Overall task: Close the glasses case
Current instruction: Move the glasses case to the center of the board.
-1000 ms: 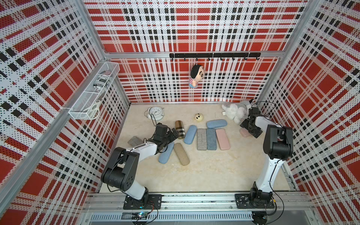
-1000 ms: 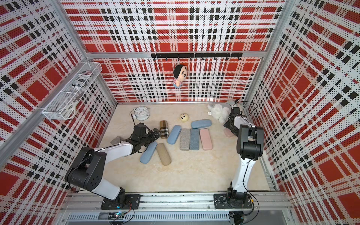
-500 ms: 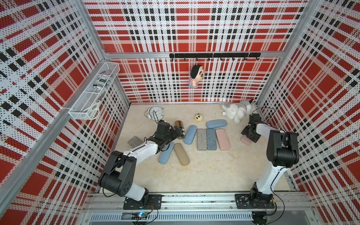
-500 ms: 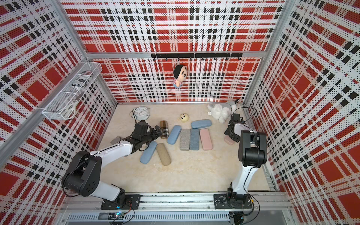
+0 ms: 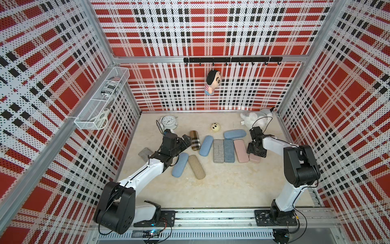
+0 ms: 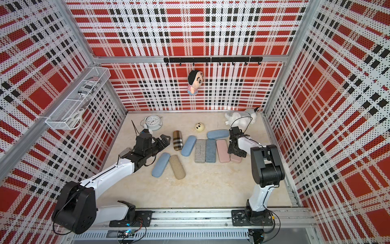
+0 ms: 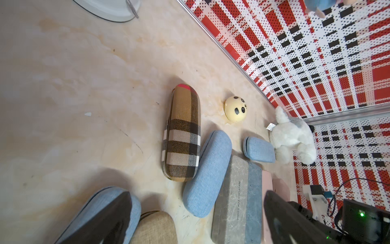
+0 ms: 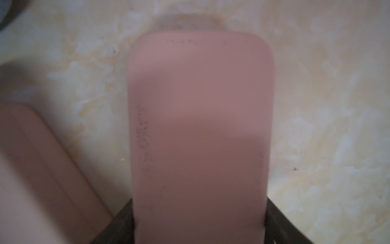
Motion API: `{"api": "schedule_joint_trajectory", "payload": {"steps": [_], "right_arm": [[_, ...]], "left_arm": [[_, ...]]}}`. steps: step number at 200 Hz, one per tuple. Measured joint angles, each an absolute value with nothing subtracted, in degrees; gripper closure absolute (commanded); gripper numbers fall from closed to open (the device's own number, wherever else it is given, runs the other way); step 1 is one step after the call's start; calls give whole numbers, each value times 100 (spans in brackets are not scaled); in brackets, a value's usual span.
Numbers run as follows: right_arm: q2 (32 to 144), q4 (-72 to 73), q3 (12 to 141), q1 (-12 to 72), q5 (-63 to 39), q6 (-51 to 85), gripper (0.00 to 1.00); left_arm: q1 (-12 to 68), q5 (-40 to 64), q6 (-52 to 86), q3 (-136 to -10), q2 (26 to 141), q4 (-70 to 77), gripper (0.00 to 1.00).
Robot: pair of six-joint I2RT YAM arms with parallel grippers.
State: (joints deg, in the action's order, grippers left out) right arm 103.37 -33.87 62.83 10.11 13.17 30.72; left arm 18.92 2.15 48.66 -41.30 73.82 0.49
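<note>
Down near the right edge of the table (image 5: 221, 190), the right gripper (image 5: 257, 154) stands over the small pink case (image 5: 254, 158), which lies flat just beside the long pink case (image 5: 240, 151) at the end of the row. In the right wrist view the small pink case (image 8: 198, 126) runs out from between the two dark fingers (image 8: 281, 221), one against each long side, so the jaws are partly spread and clamped across its width. That view is blurred, and I cannot tell whether the lid is fully seated. The case is a flat, smooth, matte slab with rounded corners and faint dark speckles along one edge; the table under it is cream and marbled.

The left gripper (image 5: 186, 142) is spread wide and holds nothing, its tips just short of the plaid case (image 5: 194, 143), a capsule in woven tan, black and white cloth with a red end. Near that lie a light blue case (image 5: 206, 145) in coarse fabric and a grey case (image 5: 218, 151), flat, boxy and stone-patterned.

The right arm (image 5: 274, 145) rises from the front rail, folds at the elbow and reaches toward the rear, wrist bent so the gripper points down. The left arm (image 5: 145, 171) stretches low and long toward the middle, gripper nearly level above the table
</note>
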Motion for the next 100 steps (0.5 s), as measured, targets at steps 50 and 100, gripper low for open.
{"api": "schedule_joint_trajectory", "payload": {"steps": [50,100], "right_arm": [[10337,-3588,6335,1299,1415,2926,43],[10350,-3833,6479,1422,1424,2587,39]], "left_arm": [[1868,176,4923,-3918,7118,32,2],[1868,165,4960,-3833,7063,25,2]]}}
